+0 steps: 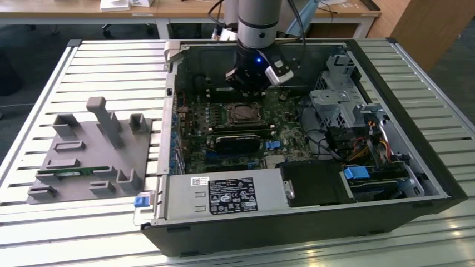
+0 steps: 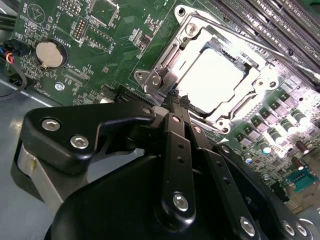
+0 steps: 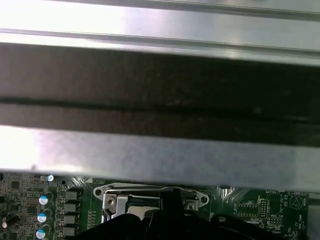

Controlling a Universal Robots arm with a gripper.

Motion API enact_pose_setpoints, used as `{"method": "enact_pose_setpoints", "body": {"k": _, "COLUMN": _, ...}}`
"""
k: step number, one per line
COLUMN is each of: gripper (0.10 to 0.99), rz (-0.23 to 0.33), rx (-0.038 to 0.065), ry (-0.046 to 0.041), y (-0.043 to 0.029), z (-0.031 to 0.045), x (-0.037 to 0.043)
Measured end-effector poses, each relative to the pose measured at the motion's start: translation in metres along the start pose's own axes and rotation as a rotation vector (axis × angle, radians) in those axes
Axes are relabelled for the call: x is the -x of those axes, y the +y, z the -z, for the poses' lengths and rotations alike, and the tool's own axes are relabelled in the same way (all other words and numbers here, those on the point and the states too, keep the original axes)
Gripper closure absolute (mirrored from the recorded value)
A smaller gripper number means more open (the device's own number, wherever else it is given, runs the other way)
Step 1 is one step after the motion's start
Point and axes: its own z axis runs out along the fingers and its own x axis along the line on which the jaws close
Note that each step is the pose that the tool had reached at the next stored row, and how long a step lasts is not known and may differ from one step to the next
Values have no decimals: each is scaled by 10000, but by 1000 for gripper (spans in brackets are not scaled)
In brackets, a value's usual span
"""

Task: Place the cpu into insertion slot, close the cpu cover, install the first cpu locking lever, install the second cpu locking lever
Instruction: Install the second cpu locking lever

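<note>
The cpu (image 2: pixel 212 77), a bright silver square, lies in the insertion slot (image 1: pixel 241 113) on the green motherboard inside the open computer case. The cpu cover (image 2: pixel 165 55), a silvery metal frame, lies flat around it. A thin silver lever rod (image 2: pixel 270 52) runs along one side of the cover. My gripper (image 2: pixel 175 100) is shut with nothing between its black fingers (image 2: pixel 177 145). Its tips sit at the cover's near edge by a small metal tab. In the exterior view the gripper (image 1: pixel 246 94) hangs just behind the socket. In the first wrist view the gripper (image 3: pixel 167 200) stands against the cover's edge (image 3: pixel 150 191).
Long black memory slots (image 2: pixel 280 20) run beside the socket, and a coin battery (image 2: pixel 50 54) sits on the board. A black card (image 1: pixel 237 142), the power supply (image 1: pixel 222 194) and a drive cage (image 1: pixel 334 100) crowd the case. A grey fixture (image 1: pixel 93 147) stands on the slatted table.
</note>
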Motion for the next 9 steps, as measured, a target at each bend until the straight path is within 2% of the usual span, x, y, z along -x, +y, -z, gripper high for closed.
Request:
{"method": "enact_pose_setpoints", "body": {"k": 5, "gripper": 980, "rz": 0, "rx": -1, "ry": 0, "y": -30, "z": 1, "x": -1}}
{"method": "enact_pose_setpoints", "body": {"k": 9, "gripper": 980, "rz": -1, "rx": 0, "ry": 0, "y": -85, "z": 3, "x": -4}}
